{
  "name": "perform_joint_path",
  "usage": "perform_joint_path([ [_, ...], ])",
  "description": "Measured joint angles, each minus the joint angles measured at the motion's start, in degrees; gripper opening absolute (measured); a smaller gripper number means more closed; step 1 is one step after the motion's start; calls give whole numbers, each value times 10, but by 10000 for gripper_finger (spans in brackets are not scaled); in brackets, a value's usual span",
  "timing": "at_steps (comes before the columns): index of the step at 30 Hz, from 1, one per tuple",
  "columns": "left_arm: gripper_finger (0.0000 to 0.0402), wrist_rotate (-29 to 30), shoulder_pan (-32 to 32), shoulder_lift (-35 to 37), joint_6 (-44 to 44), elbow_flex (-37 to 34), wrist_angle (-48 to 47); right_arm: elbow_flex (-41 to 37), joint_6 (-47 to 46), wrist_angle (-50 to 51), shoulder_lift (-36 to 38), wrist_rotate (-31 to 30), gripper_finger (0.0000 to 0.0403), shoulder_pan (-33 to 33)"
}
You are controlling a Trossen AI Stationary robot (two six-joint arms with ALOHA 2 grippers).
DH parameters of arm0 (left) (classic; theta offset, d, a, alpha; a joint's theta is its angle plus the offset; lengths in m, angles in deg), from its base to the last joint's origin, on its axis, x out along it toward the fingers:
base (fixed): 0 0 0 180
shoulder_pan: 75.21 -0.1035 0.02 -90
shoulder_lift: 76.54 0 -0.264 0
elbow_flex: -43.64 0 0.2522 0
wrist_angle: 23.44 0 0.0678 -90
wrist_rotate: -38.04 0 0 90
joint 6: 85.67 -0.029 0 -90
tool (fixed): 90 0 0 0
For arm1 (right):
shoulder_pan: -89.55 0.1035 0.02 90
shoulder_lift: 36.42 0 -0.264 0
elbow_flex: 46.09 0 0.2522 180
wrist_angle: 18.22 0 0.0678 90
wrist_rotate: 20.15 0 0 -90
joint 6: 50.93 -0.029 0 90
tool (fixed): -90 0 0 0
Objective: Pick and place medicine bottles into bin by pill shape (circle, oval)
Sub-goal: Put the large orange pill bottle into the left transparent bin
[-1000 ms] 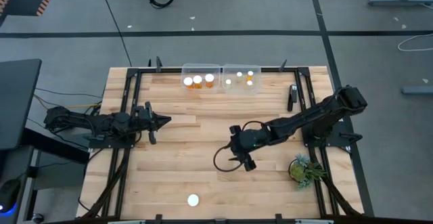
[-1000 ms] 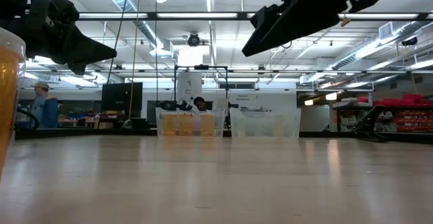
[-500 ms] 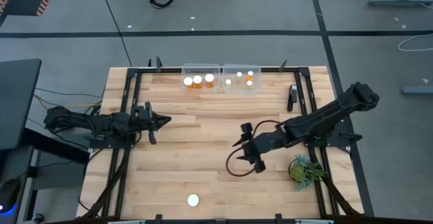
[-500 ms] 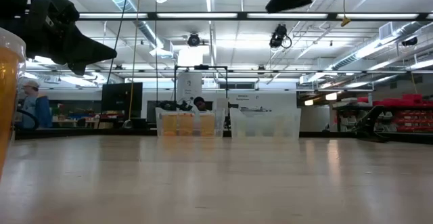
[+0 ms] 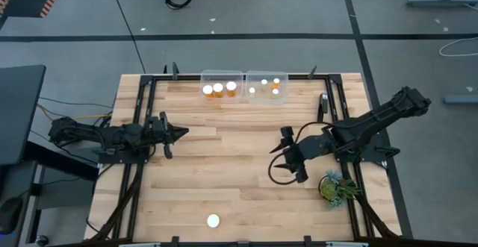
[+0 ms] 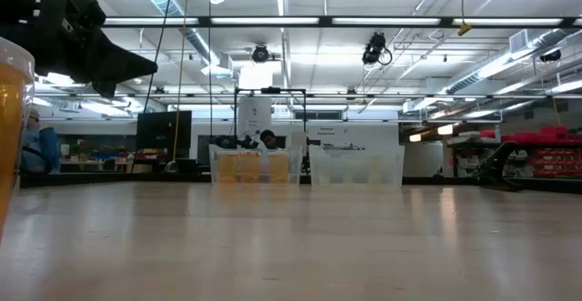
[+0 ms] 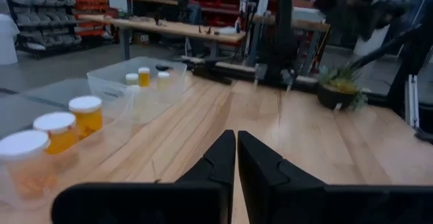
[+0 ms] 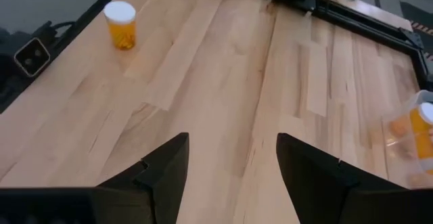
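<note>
One orange pill bottle with a white cap [image 5: 213, 221] stands alone near the table's near edge; it also shows in the right wrist view [image 8: 120, 24] and, very close, at the low view's left edge [image 6: 9, 128]. Three larger-capped bottles [image 5: 218, 89] stand in the left clear bin [image 5: 222, 77]. Several smaller-capped bottles [image 5: 269, 87] stand in the right clear bin [image 5: 267, 75]. My right gripper [image 5: 282, 161] is open and empty over the table's right half [image 8: 233, 176]. My left gripper [image 5: 179, 133] is shut and empty at the left [image 7: 236, 156].
A small green plant in a dark pot [image 5: 336, 186] stands at the near right, close beside my right arm. A black frame [image 5: 142, 90] runs around the table. The bins sit at the far edge. People show in the room behind the table in the low view.
My right gripper has drawn back toward the table's right edge, away from the table's middle, and has risen, leaving most of the low view at its top. The bottles have stayed where they were.
</note>
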Motion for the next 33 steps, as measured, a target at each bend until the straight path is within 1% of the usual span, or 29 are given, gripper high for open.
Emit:
perform_joint_path([
  [2, 27, 0, 0, 0, 11, 0, 19, -24, 3, -1, 18, -11, 229, 0],
  [6, 33, -3, 1, 0, 126, 0, 27, -88, 4, -23, 68, -24, 229, -1],
  [8, 33, -3, 1, 0, 146, 0, 27, -116, -1, -33, 91, -24, 229, 0],
  [10, 31, -3, 1, 0, 130, 0, 29, -142, -14, -40, 112, -24, 229, 0],
  [13, 23, -13, 0, 0, 93, 1, 59, -180, -26, -65, 139, -24, 229, 0],
  [17, 15, -86, 1, -1, 106, 22, 73, -229, -27, -95, 165, -24, 229, -1],
  [20, 18, -94, 6, -22, 122, 36, 78, -260, -26, -119, 179, -25, 229, -1],
  [21, 21, -95, 12, -35, 125, 39, 75, -270, -26, -121, 182, -26, 229, -1],
  [24, 36, -103, 33, -97, 134, 48, 110, -295, -23, -127, 196, -25, 229, -1],
  [27, 53, -111, 58, -168, 133, 61, 118, -319, -12, -176, 216, -23, 229, -1],
  [30, 70, -111, 81, -238, 133, 87, 121, -347, 8, -236, 240, -7, 229, -1],
  [33, 91, -111, 100, -305, 134, 120, 120, -360, 26, -245, 266, -4, 229, -3],
])
